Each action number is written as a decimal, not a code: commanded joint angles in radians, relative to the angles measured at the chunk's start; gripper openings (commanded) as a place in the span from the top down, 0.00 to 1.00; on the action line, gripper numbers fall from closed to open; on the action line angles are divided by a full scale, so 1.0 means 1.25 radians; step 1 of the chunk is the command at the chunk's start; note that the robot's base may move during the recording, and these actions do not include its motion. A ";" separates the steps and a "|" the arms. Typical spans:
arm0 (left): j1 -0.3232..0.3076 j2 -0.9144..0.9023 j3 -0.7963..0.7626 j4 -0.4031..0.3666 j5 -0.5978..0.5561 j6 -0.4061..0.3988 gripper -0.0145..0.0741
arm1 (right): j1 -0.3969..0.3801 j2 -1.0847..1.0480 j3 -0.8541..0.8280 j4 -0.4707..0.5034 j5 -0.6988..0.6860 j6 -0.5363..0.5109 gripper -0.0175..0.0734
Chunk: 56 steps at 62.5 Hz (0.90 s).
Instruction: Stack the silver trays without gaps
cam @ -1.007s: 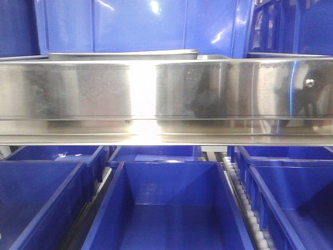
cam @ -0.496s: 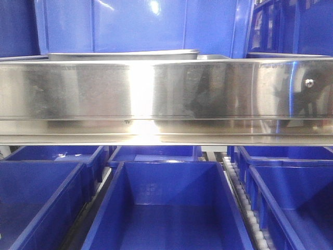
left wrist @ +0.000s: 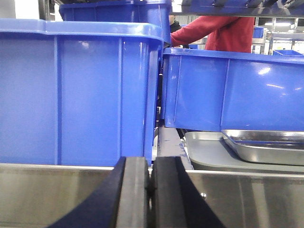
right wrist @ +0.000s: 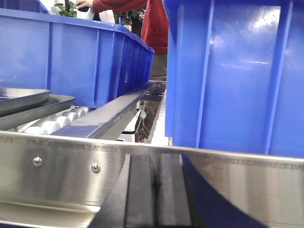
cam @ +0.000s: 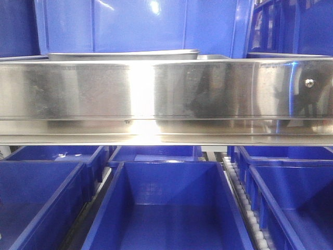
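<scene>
In the left wrist view two silver trays show at the right. The upper tray (left wrist: pixel 266 148) rests tilted inside a wider lower tray (left wrist: pixel 205 152), both beyond the steel rail (left wrist: pixel 57 190). My left gripper (left wrist: pixel 150 164) is shut with nothing between its black fingers, low in front of that rail. In the right wrist view the same trays (right wrist: pixel 21 97) peek in at the left edge, and my right gripper (right wrist: pixel 155 162) is shut and empty before the rail (right wrist: pixel 61 175). From the front only the tray rims (cam: pixel 125 53) show above the rail.
Tall blue bins (left wrist: pixel 76 95) stand beside and behind the trays. Another blue bin (right wrist: pixel 237 76) stands right of my right gripper. White conveyor rollers (right wrist: pixel 61 118) run under the trays. A person in red (left wrist: pixel 218 31) stands behind. Lower blue bins (cam: pixel 166 208) sit under the rail.
</scene>
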<state>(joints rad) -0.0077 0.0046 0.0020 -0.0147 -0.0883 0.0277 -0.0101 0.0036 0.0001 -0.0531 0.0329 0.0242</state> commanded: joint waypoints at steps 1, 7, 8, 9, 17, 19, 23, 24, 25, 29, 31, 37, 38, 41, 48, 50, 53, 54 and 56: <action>0.003 -0.004 -0.002 0.005 -0.011 -0.005 0.85 | 0.000 -0.003 0.000 0.004 -0.021 -0.009 0.89; 0.003 -0.004 -0.002 0.005 -0.011 -0.005 0.85 | 0.000 -0.003 0.000 0.002 -0.021 -0.009 0.89; 0.003 -0.004 -0.002 0.005 -0.011 -0.005 0.85 | 0.000 -0.003 0.000 0.002 -0.021 -0.009 0.89; 0.003 -0.004 -0.002 0.005 -0.011 -0.005 0.85 | 0.000 -0.003 0.000 0.002 -0.021 -0.009 0.89; 0.003 -0.004 -0.002 0.005 -0.011 -0.005 0.85 | 0.000 -0.003 0.000 0.002 -0.033 -0.009 0.89; 0.003 -0.004 -0.002 0.005 -0.011 -0.005 0.85 | 0.000 -0.003 0.000 0.002 -0.033 -0.009 0.89; 0.003 -0.004 -0.002 0.005 -0.011 -0.005 0.85 | 0.000 -0.003 0.000 0.002 -0.033 -0.009 0.89; 0.003 -0.004 -0.002 0.005 -0.011 -0.005 0.85 | 0.000 -0.003 0.000 0.002 -0.033 -0.009 0.89; 0.003 -0.004 -0.002 0.005 -0.011 -0.005 0.85 | 0.000 -0.003 0.000 0.002 -0.033 -0.009 0.89; 0.003 -0.004 -0.002 0.005 -0.011 -0.005 0.85 | 0.000 -0.003 0.000 0.015 -0.033 -0.009 0.89; 0.003 -0.004 -0.002 0.005 -0.011 -0.005 0.85 | 0.000 -0.003 0.000 0.024 -0.033 -0.009 0.89; 0.003 -0.004 -0.002 0.005 -0.011 -0.005 0.85 | 0.000 -0.003 0.000 0.024 -0.033 -0.009 0.89; 0.003 -0.004 -0.002 0.005 -0.011 -0.005 0.85 | 0.000 -0.003 0.000 0.024 -0.033 -0.009 0.89; 0.003 -0.004 -0.002 0.005 -0.011 -0.005 0.85 | 0.000 -0.003 0.000 0.024 -0.033 -0.009 0.89; 0.003 -0.004 -0.002 0.005 -0.011 -0.005 0.85 | 0.000 -0.003 0.000 0.024 -0.033 -0.009 0.89; 0.003 -0.004 -0.002 0.005 -0.011 -0.005 0.85 | 0.000 -0.003 0.000 0.024 -0.033 -0.009 0.89; 0.003 -0.004 -0.002 0.005 -0.011 -0.005 0.85 | 0.000 -0.003 0.000 0.024 -0.033 -0.009 0.89; 0.003 -0.004 -0.002 0.005 -0.011 -0.005 0.85 | 0.000 -0.003 0.000 0.024 -0.033 -0.009 0.89; 0.003 -0.004 -0.002 0.005 -0.011 -0.005 0.85 | 0.000 -0.003 0.000 0.024 -0.033 -0.009 0.89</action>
<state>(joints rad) -0.0077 0.0046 0.0020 -0.0147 -0.0883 0.0277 -0.0101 0.0036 0.0001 -0.0260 0.0174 0.0187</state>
